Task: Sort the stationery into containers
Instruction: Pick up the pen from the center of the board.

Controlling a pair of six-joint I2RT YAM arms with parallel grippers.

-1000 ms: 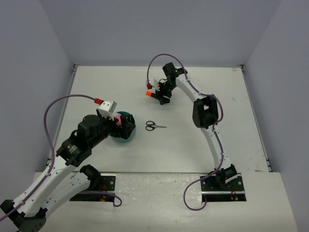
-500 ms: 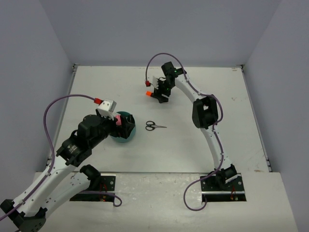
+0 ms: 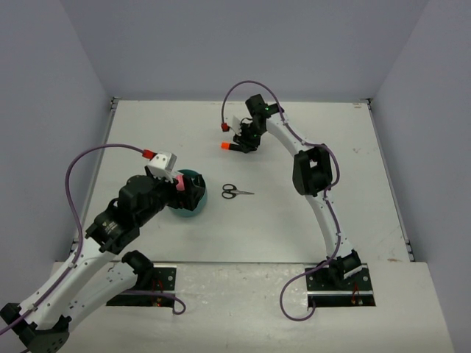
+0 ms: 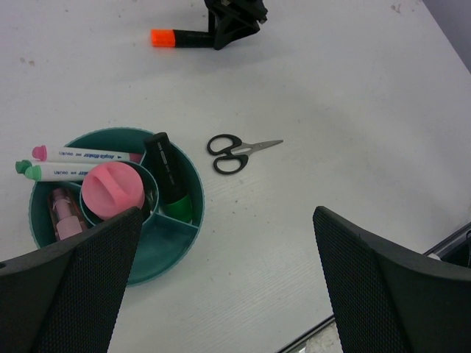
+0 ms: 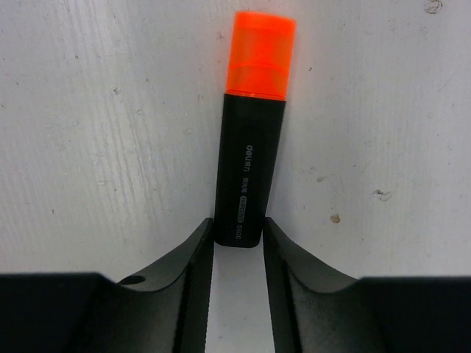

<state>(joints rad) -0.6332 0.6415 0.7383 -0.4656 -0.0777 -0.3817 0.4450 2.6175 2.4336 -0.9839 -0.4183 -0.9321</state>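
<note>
Looking at the scuffed white tabletop (image 3: pixel 169 125) boxed by grey-blue walls (image 3: pixel 221 44), I had my right hand (image 5: pixel 237 237) clamped on the orange-capped highlighter (image 5: pixel 249 169) at upper centre; my left hand (image 4: pixel 227 215) hung spread above the teal organizer (image 4: pixel 175 239), scissors (image 4: pixel 239 153) lying just right.

The left arm (image 3: pixel 62 283) and the right arm (image 3: pixel 324 213): white tubular links dotted with small dark screws, joined by bulky black joint housings. A purple cable (image 3: pixel 73 173) loops along each arm and ends in a red plug (image 3: pixel 149 154) beside a white wrist block (image 3: pixel 163 165). Black base plates (image 3: pixel 364 296) sit under both. The left fingers (image 4: pixel 70 294): black, with a fine mesh texture. The right fingers (image 5: pixel 188 276): smooth glossy black, with a small round hole near their root.
</note>
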